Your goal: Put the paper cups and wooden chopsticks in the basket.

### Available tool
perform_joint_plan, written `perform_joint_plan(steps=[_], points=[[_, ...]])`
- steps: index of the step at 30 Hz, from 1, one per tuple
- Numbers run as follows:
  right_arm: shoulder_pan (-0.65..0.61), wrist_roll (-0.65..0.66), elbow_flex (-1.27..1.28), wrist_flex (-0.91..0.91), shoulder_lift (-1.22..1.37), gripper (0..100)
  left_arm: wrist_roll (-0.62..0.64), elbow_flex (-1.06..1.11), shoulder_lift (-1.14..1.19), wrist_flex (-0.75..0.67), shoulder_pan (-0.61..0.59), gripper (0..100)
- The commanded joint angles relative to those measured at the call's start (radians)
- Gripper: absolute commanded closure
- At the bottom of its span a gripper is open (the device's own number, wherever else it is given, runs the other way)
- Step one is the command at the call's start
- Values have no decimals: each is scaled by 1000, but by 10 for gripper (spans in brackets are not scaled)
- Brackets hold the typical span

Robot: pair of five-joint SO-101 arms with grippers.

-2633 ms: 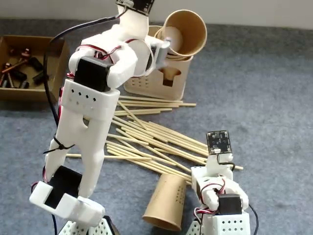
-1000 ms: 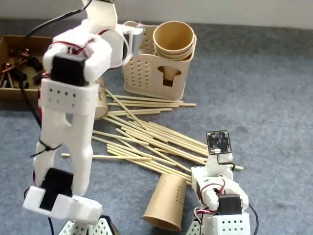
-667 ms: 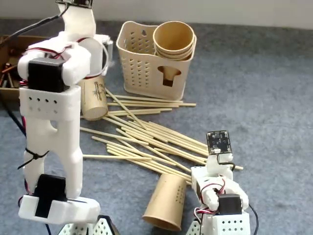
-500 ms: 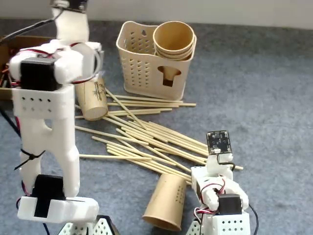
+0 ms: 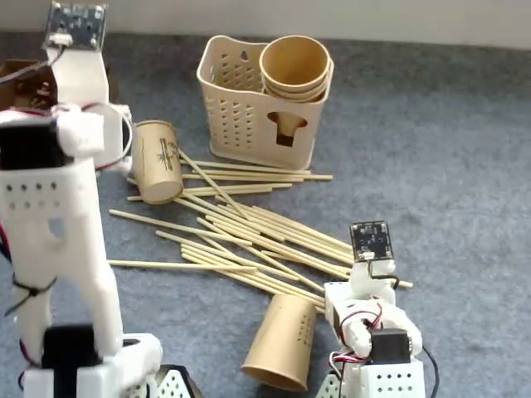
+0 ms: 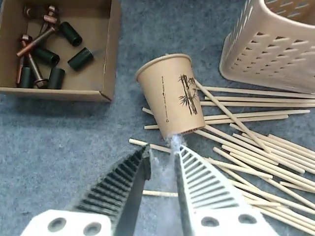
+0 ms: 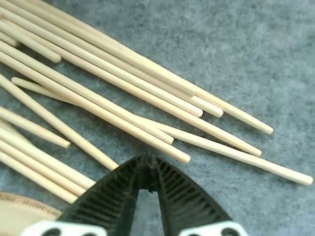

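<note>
A cardboard box [image 6: 110, 54] of small dark parts [image 6: 47, 54] sits ahead of the left gripper [image 6: 163, 150] and off to one side, well apart from it; the gripper's jaws stand a little apart with nothing between them, above the grey carpet [image 5: 431, 149]; a paper cup [image 6: 170, 96] lies on its side just ahead of the tips, base toward them and mouth away, touching some of the wooden chopsticks [image 6: 246, 142] scattered to the other side; farther ahead on that side stands the basket [image 6: 266, 59], and the high view shows a stack of cups [image 5: 297, 62] nested in it; a second cup [image 5: 282, 342] lies on its side beside the right arm's base; the right gripper [image 7: 147, 164] points down at the carpet, jaws pressed together and empty, its tips just short of the nearest chopsticks.
</note>
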Motion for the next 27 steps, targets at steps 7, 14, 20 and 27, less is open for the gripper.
perform_joint_plan(steps=[7, 14, 20, 27], points=[[12, 9, 114, -1, -7, 993, -11, 372, -360, -71, -13, 905], [12, 9, 114, -1, -7, 993, -11, 774, -585, -328, -13, 905], [12, 9, 114, -1, -7, 993, -11, 951, -753, -411, -13, 905], [12, 9, 114, -1, -7, 993, -9, 1135, -924, -502, -13, 905]])
